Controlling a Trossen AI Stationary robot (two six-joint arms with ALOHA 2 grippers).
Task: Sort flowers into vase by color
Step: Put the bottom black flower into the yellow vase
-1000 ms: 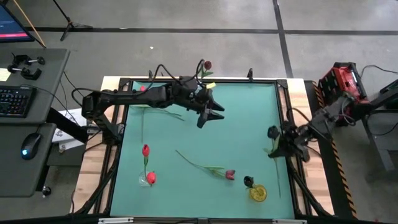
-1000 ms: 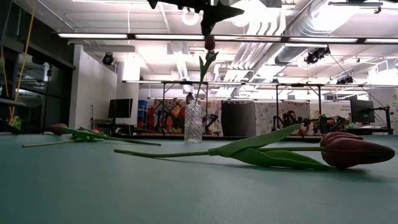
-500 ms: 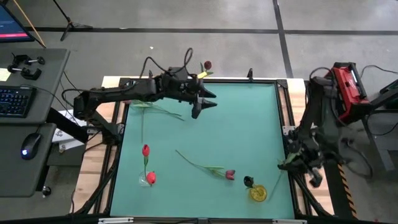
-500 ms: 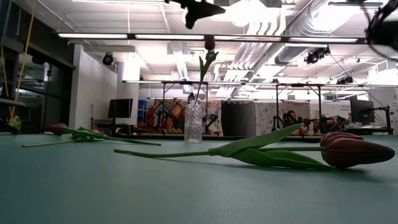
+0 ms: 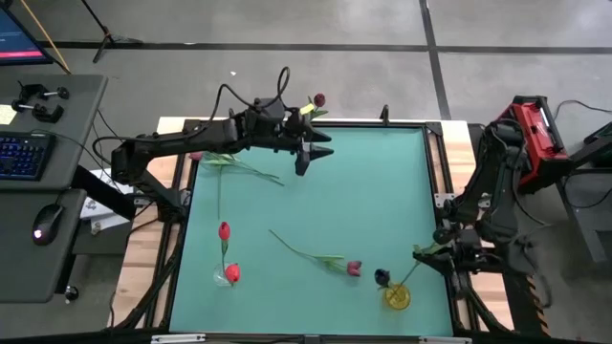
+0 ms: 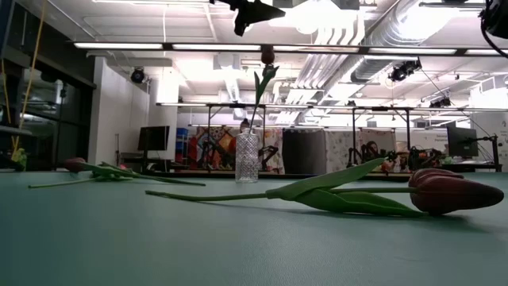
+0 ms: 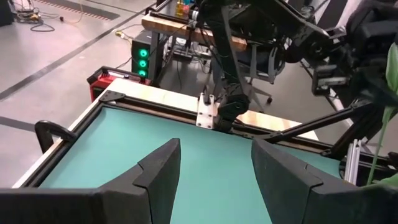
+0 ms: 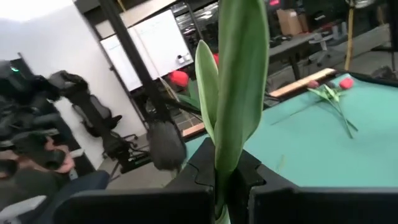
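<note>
Right gripper (image 5: 442, 250) is clamped on a dark flower (image 5: 382, 277) at the worktop (image 5: 382, 182) edge, just by the yellow vase (image 5: 396, 297), and because the stem is long and bendy, it may miss the vase's small mouth.

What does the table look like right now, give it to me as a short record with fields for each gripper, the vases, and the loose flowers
left gripper: open, empty, high over the far side of the green mat
right gripper: shut on a dark flower, at the mat's right edge
yellow vase: near right corner, just below the dark bloom
glass vase: holds one maroon flower
loose flowers: one maroon flower lying mid-mat, two more at the far left corner
</note>
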